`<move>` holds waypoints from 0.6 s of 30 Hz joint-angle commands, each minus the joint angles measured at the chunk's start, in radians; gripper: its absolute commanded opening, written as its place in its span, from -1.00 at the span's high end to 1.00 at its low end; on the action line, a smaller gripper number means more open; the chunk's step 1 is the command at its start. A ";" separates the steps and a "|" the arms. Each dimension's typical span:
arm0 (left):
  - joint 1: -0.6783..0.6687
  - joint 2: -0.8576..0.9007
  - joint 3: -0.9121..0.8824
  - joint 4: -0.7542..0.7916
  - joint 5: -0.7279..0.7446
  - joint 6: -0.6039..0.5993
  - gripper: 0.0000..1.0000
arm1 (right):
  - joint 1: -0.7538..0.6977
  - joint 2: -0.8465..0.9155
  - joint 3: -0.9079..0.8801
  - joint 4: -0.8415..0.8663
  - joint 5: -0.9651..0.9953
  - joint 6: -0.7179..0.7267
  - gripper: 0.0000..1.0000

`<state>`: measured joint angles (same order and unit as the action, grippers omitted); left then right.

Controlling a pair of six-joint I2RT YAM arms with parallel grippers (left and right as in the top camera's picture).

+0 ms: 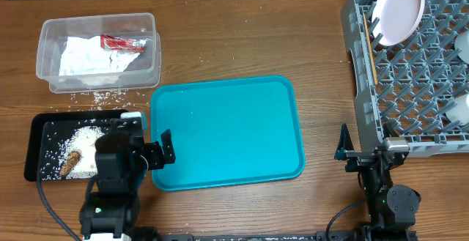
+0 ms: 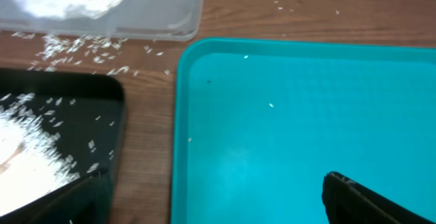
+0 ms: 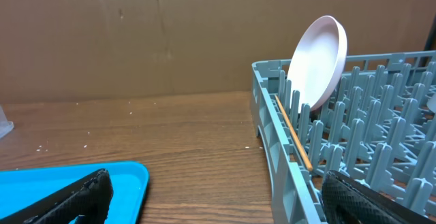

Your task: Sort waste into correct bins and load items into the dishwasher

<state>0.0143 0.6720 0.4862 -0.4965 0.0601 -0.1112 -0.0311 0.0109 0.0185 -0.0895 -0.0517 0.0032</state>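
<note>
Rice [image 1: 99, 94]: loose on the table just off the teal tray's [image 1: 227, 131] far-left corner, in a left-right band between tub [image 1: 44, 50] and black tray [image 1: 33, 149].
Nearer arm: left; the rice lies ahead and left of its claw [image 1: 149, 132].
Left claw: spread wide, empty, over the tray's left edge.
Right claw [image 1: 368, 150]: spread, empty, right of the tray beside the rack [image 1: 363, 87], well apart from the rice.

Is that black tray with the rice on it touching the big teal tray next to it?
Apart. The left wrist view shows a strip of wooden table running between the black tray and the teal tray.
</note>
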 commanded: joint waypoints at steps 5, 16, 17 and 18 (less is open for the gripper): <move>-0.002 -0.103 -0.195 0.253 0.137 0.056 -1.00 | 0.002 -0.008 -0.010 0.008 0.006 -0.004 -1.00; -0.002 -0.333 -0.336 0.406 0.088 0.056 -1.00 | 0.002 -0.008 -0.010 0.008 0.006 -0.004 -1.00; -0.002 -0.349 -0.351 0.430 0.088 0.056 -1.00 | 0.002 -0.008 -0.010 0.008 0.006 -0.004 -1.00; -0.002 -0.367 -0.370 0.455 0.089 0.055 -1.00 | 0.002 -0.008 -0.010 0.008 0.006 -0.004 -1.00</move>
<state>0.0143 0.3538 0.1661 -0.0818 0.1608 -0.0738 -0.0311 0.0109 0.0185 -0.0891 -0.0517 0.0032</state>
